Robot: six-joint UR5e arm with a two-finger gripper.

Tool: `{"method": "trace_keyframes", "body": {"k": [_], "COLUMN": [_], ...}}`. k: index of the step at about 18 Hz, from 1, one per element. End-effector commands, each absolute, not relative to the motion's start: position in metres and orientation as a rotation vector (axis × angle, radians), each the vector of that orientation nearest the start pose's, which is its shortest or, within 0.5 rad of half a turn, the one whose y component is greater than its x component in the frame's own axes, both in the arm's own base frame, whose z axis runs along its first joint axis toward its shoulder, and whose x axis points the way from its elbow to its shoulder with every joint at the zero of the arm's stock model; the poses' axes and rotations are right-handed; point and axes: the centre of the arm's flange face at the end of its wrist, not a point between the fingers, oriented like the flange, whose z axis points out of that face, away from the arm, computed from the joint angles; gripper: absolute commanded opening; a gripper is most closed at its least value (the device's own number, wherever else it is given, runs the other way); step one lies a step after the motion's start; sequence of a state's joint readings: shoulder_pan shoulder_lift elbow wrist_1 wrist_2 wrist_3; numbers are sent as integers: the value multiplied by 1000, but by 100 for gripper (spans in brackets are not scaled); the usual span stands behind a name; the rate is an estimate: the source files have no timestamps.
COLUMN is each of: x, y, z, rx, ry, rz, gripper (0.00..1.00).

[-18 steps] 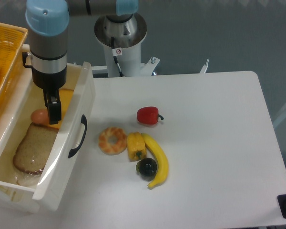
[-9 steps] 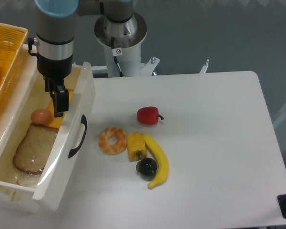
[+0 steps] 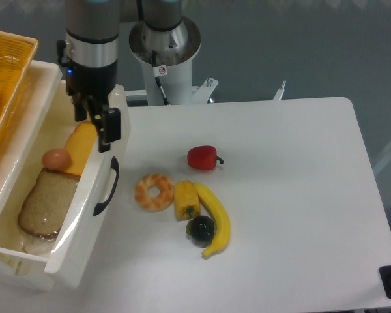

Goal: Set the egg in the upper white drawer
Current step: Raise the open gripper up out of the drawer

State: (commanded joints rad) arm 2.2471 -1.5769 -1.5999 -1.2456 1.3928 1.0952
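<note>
Above the drawer's front wall, the gripper (image 3: pixel 103 130) shows only dark fingers (image 3: pixel 109 127) spread apart; nothing shows between them. Inside the upper white drawer (image 3: pixel 111 117), the egg (image 3: pixel 56 158), small, smooth, brownish-pink, lies between an orange cheese wedge (image 3: pixel 81 145) and a bread slice (image 3: pixel 44 203). Left drawer edge is cut off.

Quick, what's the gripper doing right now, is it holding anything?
Gripper: holding nothing; it is above the front edge of the upper white drawer, and the egg lies inside. Its fingers are open.
</note>
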Motion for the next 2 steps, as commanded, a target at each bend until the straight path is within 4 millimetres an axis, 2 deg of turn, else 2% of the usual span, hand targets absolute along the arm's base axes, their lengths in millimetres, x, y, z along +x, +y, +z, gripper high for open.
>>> {"method": "trace_keyframes", "body": {"k": [2], "x": [-217], "y": [497], "z": [504], "rx": [-2759], "ry": [601], "rz": [159], "gripper": [100]}}
